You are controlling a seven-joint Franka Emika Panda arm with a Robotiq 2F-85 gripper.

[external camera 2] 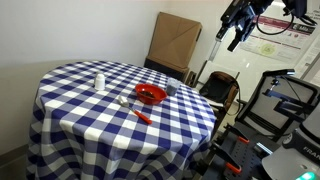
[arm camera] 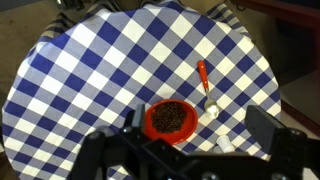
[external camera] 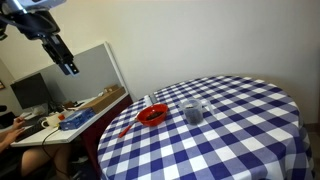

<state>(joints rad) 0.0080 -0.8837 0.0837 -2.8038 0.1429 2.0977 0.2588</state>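
My gripper [external camera: 68, 66] hangs high in the air, over a round table with a blue-and-white checked cloth [external camera: 235, 130]; it also shows in an exterior view [external camera 2: 232, 32]. Its fingers [arm camera: 200, 124] are open and hold nothing. Far below them a red bowl [arm camera: 172, 120] holds dark grains; it shows in both exterior views [external camera: 152, 115] [external camera 2: 150, 94]. A spoon with a red handle [arm camera: 203, 78] lies beside the bowl. A small white cylinder [arm camera: 226, 145] stands near the bowl. A clear glass [external camera: 192, 112] stands next to the bowl.
A desk with a monitor [external camera: 30, 92] and clutter stands by the table, in front of a grey partition [external camera: 95, 68]. A cardboard box [external camera 2: 176, 40] leans against the wall. A white shaker [external camera 2: 98, 81] stands on the cloth. Dark equipment [external camera 2: 285, 105] crowds one side.
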